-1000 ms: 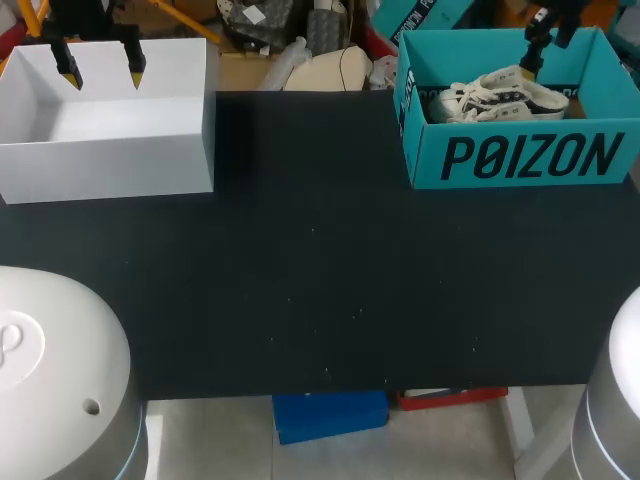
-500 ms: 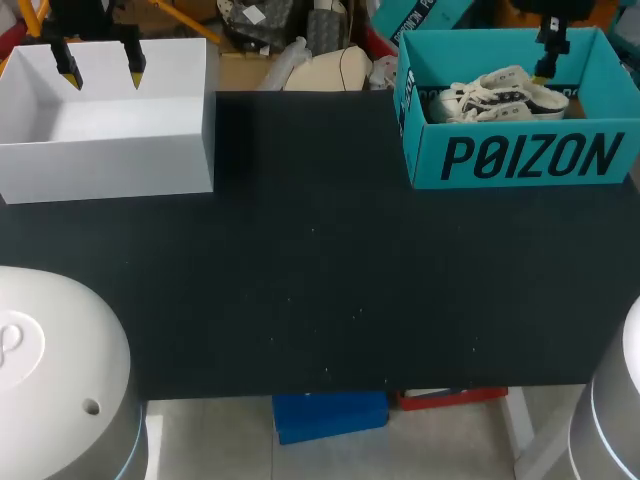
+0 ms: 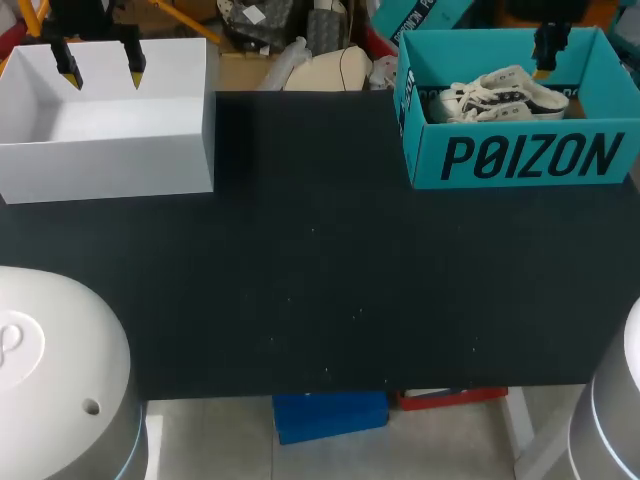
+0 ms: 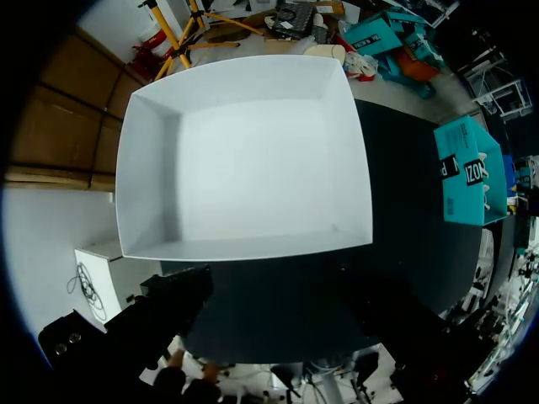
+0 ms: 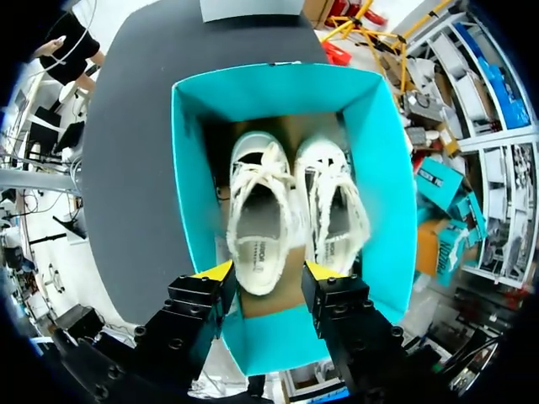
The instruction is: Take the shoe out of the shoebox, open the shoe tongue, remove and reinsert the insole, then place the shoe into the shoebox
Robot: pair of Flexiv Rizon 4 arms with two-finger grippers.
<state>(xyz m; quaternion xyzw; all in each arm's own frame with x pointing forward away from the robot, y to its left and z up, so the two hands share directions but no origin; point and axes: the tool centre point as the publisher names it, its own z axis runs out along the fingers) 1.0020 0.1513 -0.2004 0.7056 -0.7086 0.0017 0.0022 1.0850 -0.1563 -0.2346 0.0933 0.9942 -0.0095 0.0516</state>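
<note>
White shoes point(image 5: 257, 227) lie in the teal shoebox point(image 3: 520, 158) at one o'clock on the table point(image 3: 320, 300), the right gripper point(image 5: 268, 271) above them, fingers apart. At eleven o'clock, the left gripper point(image 3: 102, 73), fingers likewise spread, hangs over a white box point(image 3: 110, 165).

You seem to be working in a robotics lab or test workshop, though little shows it for sure: a black-matted table point(image 3: 320, 300), my left arm point(image 3: 50, 380) and right arm point(image 3: 615, 400) rising at its near corners, and a plain white box point(image 3: 110, 150) and teal shoebox point(image 3: 520, 160) staged on it.
</note>
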